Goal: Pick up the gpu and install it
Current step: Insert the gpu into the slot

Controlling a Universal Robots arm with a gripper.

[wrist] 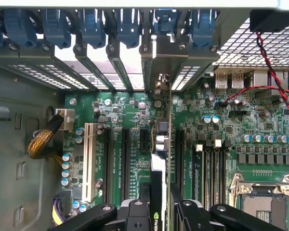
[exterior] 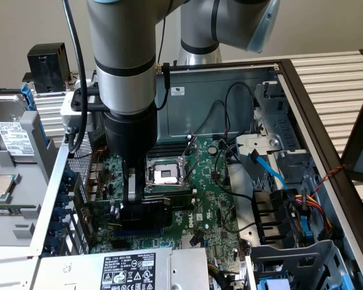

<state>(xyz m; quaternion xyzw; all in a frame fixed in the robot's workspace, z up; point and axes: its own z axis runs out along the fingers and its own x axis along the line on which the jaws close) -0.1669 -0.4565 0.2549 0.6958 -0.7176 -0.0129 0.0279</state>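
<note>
The tool [exterior: 133,204] grips the gpu [exterior: 151,213] low over the green motherboard [exterior: 213,194].

I'm working in what looks like a computer-assembly lab: an open PC case [exterior: 193,99] with its motherboard [exterior: 213,208] bared sits in the middle, a labelled hard drive [exterior: 12,136] stands racked at nine o'clock, a slatted table [exterior: 336,78] at two o'clock

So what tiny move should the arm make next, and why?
Probably a gentle push straight down. The fingers grip the gpu upright, edge-on, over the long slots of the motherboard, so it looks lined up to go in. Whether it is fully seated I cannot tell.
</note>
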